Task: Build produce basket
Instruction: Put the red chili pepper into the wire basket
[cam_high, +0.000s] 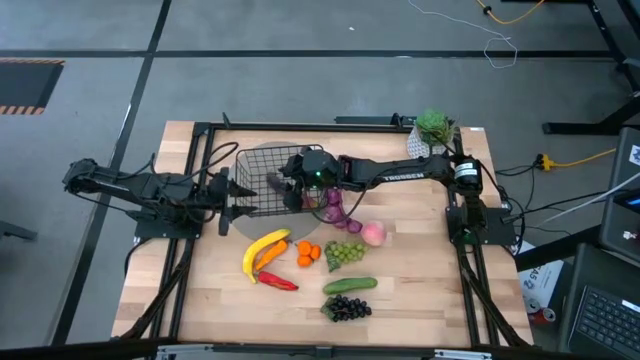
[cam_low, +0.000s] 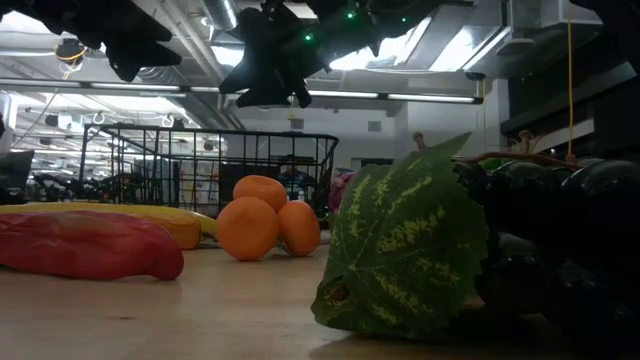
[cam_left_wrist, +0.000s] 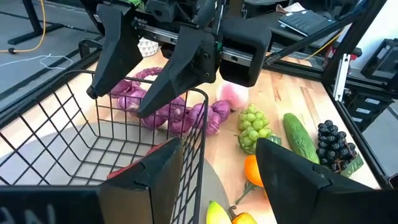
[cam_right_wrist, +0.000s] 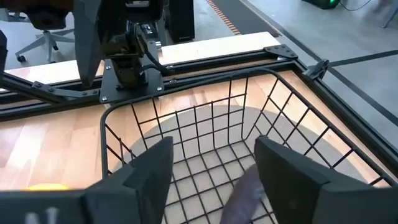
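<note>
A: What lies nearest on the table (cam_high: 420, 300)?

B: Dark grapes (cam_high: 346, 309) at the front edge, the cucumber (cam_high: 350, 285) just behind them. Then the red chilli (cam_high: 277, 281), the banana (cam_high: 262, 248), the orange pieces (cam_high: 307, 253) and the green grapes (cam_high: 343, 254), with the pink peach (cam_high: 373, 234) a little farther back.

A: And the basket (cam_high: 262, 180)?

B: Behind the produce, left of centre. The purple string of bulbs (cam_high: 335, 208) lies on the table just beside its right wall.

A: The right gripper (cam_high: 296, 181)?

B: It hangs over the basket's right end, fingers (cam_right_wrist: 149, 171) spread wide and holding nothing; a purple piece (cam_right_wrist: 247, 191) shows below them inside the basket.

A: The left gripper (cam_high: 238, 198)?

B: At the basket's left wall, fingers (cam_left_wrist: 163, 174) part open above the wire.

A: Farthest back?

B: A potted plant (cam_high: 430, 130) at the rear right corner.
</note>
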